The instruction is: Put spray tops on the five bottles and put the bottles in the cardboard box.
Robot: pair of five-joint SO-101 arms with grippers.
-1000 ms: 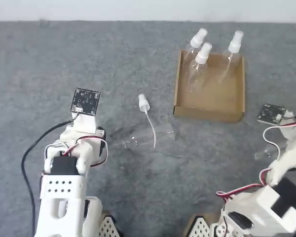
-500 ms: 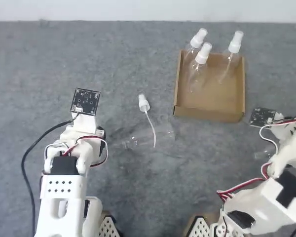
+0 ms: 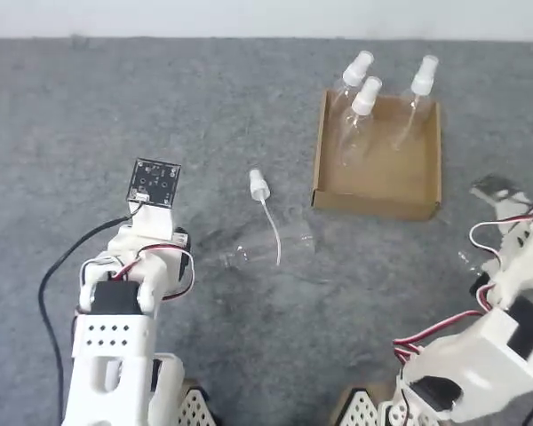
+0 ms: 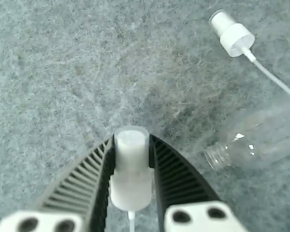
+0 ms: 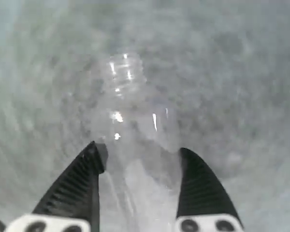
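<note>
Over the grey carpet (image 4: 63, 72), left gripper (image 4: 130, 139) pinches a white plastic spray top (image 4: 131, 179), light and stiff. Right gripper (image 5: 139, 150) clamps a clear plastic bottle (image 5: 130, 96) by its body: slick, probably squashy.

Clear uncapped bottle (image 5: 135, 116), open neck pointing away, clamped between black ribbed claw (image 5: 141, 151) fingers; grey fuzzy bench (image 5: 241, 72) beneath.

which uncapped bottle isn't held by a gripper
The clear bottle lying on its side mid-table, beside the loose spray top. The other uncapped bottle is held in the right gripper.
</note>
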